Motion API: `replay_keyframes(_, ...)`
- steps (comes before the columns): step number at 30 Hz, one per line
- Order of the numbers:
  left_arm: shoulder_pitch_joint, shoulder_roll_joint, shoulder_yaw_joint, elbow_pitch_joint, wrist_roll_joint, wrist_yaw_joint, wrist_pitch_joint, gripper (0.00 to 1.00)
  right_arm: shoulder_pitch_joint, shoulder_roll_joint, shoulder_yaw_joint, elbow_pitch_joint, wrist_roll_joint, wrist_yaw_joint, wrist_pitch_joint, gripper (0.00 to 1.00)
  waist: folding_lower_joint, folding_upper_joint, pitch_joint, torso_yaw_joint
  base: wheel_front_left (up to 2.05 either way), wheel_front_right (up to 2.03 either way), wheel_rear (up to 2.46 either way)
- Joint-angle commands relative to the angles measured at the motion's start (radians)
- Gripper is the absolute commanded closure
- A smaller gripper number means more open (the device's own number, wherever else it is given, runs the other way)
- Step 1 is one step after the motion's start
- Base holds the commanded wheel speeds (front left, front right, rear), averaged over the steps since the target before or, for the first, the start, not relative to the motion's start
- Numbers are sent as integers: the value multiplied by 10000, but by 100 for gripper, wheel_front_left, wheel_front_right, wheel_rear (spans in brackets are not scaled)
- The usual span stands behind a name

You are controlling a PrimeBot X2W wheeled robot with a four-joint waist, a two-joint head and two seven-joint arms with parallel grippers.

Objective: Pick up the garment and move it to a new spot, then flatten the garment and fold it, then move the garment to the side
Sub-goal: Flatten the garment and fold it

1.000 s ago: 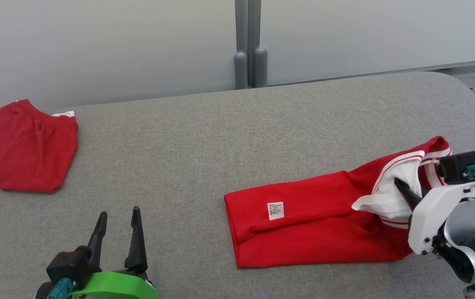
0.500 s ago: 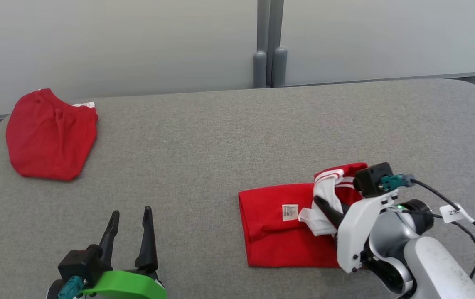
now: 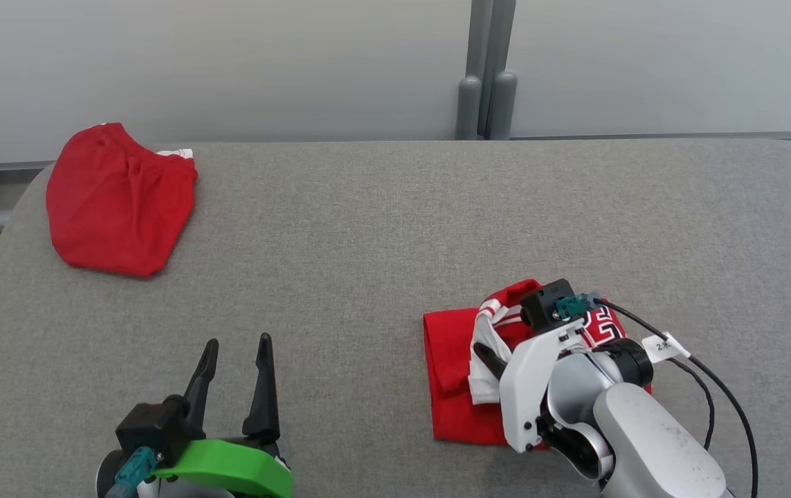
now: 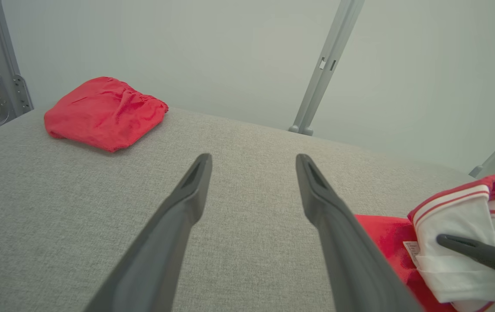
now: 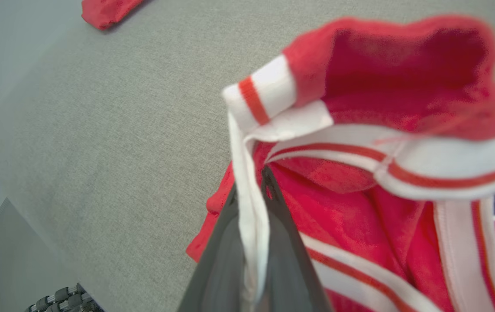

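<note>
The garment is a red jersey with white striped trim, lying on the grey padded table at the lower right. My right gripper is shut on its white trimmed edge and holds that end lifted and doubled over the red body. In the right wrist view the white band is pinched between the fingers of the right gripper, with the garment bunched above. My left gripper stands open at the lower left, apart from the cloth. The left wrist view has the left gripper open over bare table and the garment at the right.
A second red garment lies bunched at the table's far left corner, also in the left wrist view. A grey post stands behind the table's far edge against a pale wall. A black cable trails from my right wrist.
My right gripper has carried the garment's trimmed end leftward over the red body, so the cloth now lies much shorter. The head camera has turned. The left gripper stays open.
</note>
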Motion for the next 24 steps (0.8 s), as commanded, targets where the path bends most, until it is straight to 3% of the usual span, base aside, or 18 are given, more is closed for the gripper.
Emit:
replay_keyframes(1, -175, -13, 21, 36, 38, -29, -45, 0, -182, 28, 41, 244, -97, 1, -86, 100, 0, 103, 56, 94, 0, 0, 0)
replay_keyframes(3, -214, -40, -4, 74, 47, -52, -39, 0, -358, 102, 66, 740, -174, 1, -272, 100, 0, 103, 89, 162, 0, 0, 0)
replay_keyframes(4, -223, -50, -11, 84, 57, -59, -41, 0, -442, 137, 50, 941, -216, 1, -394, 75, 0, 103, 105, 195, 0, 0, 0)
replay_keyframes(5, -231, -56, -23, 93, 65, -50, -41, 0, -517, 175, 59, 1154, -234, 1, -502, 44, 0, 103, 119, 224, 0, 0, 0)
replay_keyframes(6, -246, -56, -31, 100, 72, -49, -41, 0, -596, 213, 86, 1294, -183, 1, -643, 0, 0, 103, 142, 254, 0, 0, 0)
replay_keyframes(18, -154, 23, -2, 61, 73, 72, -51, 0, -1170, 287, 654, 1236, 365, 1, -1196, 0, 0, 103, 72, 199, 0, 0, 0)
replay_keyframes(24, -42, 76, -30, -74, 85, 158, -4, 0, -1111, 282, 608, -113, 839, 1, -830, 0, 0, 103, -61, -59, 0, 0, 0)
